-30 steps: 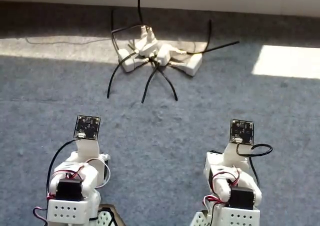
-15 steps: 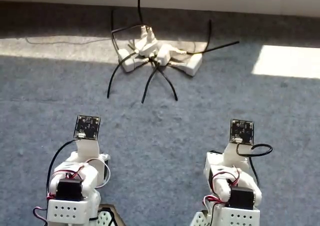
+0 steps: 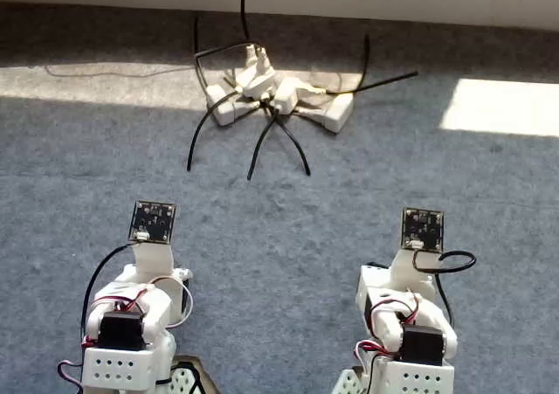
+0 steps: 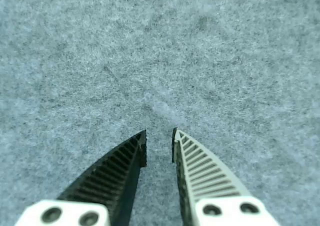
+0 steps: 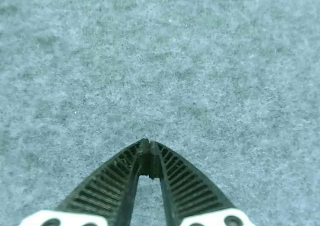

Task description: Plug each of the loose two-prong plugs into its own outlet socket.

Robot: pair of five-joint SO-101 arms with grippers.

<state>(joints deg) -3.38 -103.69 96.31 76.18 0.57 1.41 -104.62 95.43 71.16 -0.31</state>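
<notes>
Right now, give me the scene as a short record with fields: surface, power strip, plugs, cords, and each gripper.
surface: grey carpet, with sunlit patches at the far side
power strip: white, lying at the far side of the carpet
plugs: white, clustered on the strip; which ones are seated cannot be told
cords: black, fanning out from the strip across the carpet
left gripper: slightly open, empty, over bare carpet
right gripper: shut, empty, over bare carpet
</notes>
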